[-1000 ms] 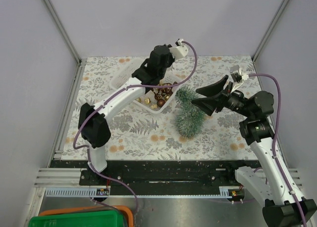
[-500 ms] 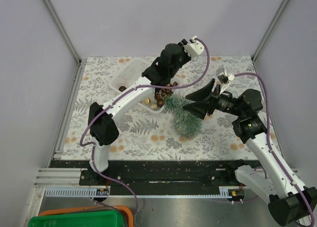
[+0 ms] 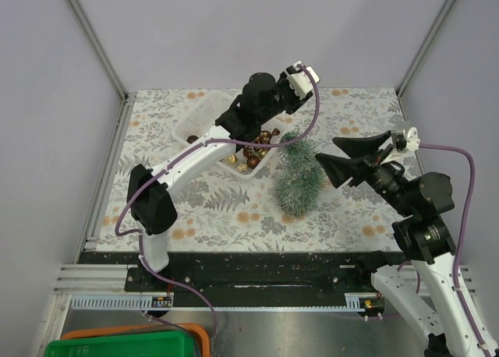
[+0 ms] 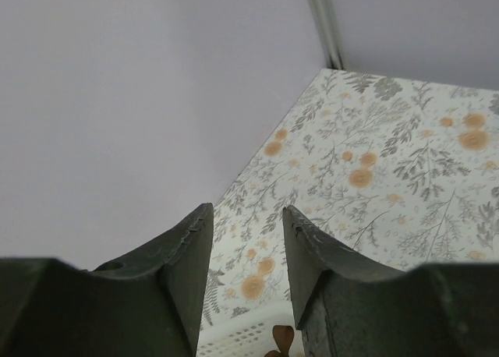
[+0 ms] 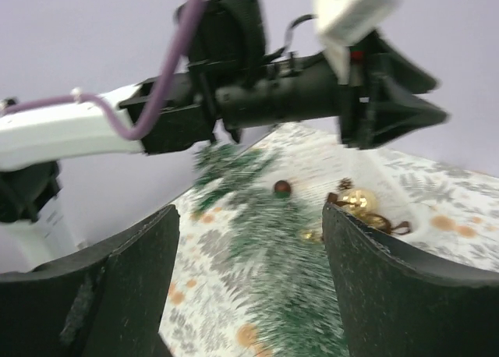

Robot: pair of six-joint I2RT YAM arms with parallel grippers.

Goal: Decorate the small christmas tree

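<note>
Small christmas tree smears into blur at lower centre, base cut off; my right claw gapes empty, left claw parted, empty.

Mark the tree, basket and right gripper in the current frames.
tree [image 3: 297,182], top view, middle of the bristles.
basket [image 3: 193,121], top view, bare left end.
right gripper [image 3: 327,152], top view, midway between its fingertips.
</note>
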